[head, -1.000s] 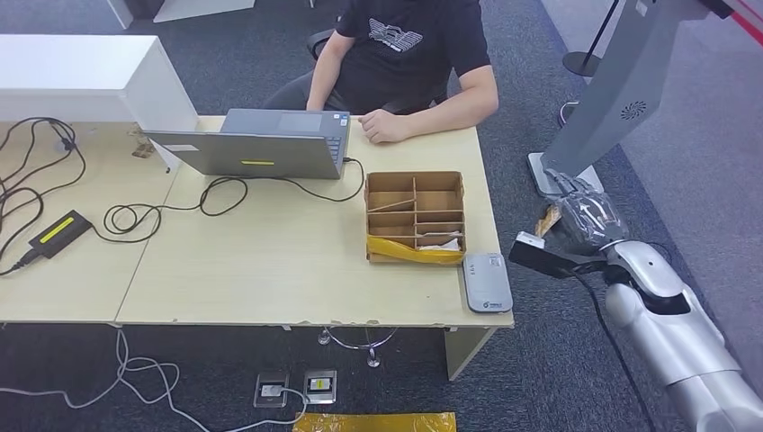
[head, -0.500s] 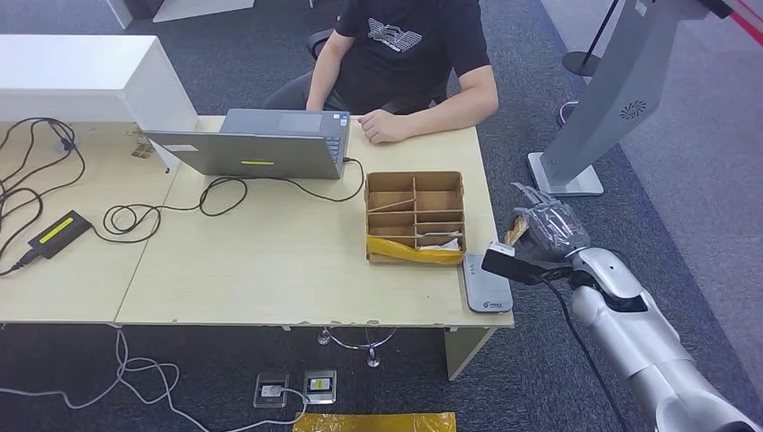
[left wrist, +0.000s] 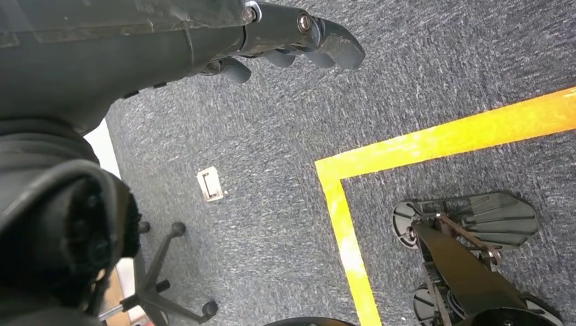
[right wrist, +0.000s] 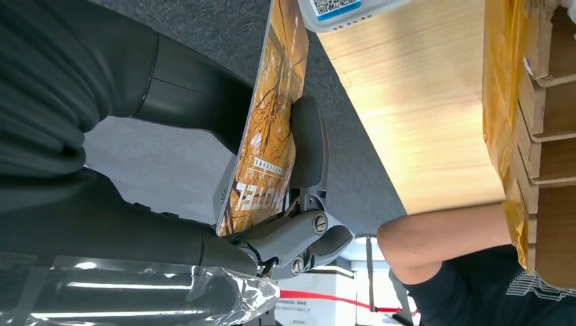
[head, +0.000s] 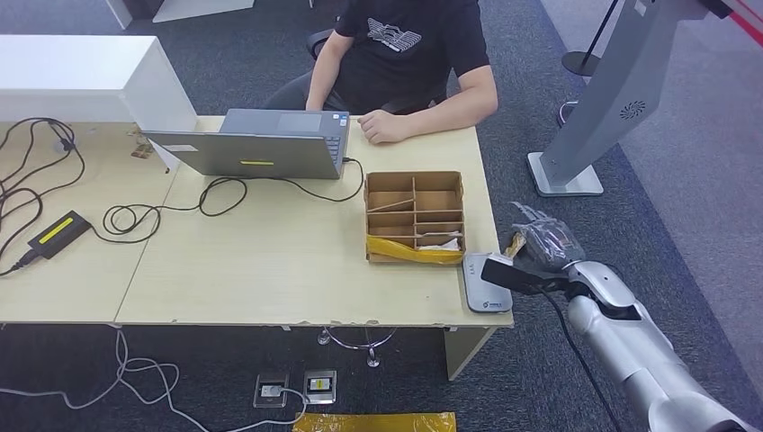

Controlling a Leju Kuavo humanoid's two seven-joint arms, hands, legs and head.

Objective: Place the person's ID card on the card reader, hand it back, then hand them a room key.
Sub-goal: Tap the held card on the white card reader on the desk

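Right hand is holding a card with an orange-brown picture and "HOTEL" printed on it, so it looks like a room key card more than an ID. In the right wrist view the card is pinched edge-on between the thumb and the darker fingers. From the head view the hand sits just off the right edge of the bench, right beside the grey card reader that lies flat at the bench's front right corner. Card and reader are near each other but I can't tell if they touch.

Next to the reader, further in on the bench, is a cardboard divider box with a strip of yellow tape along its front. A person in a black shirt sits at the far side with a forearm resting on the bench beside a grey laptop. Cables loop across the left part of the bench.

Left hand hangs over grey carpet with yellow floor tape, fingers loosely curled, apart, and holding nothing.
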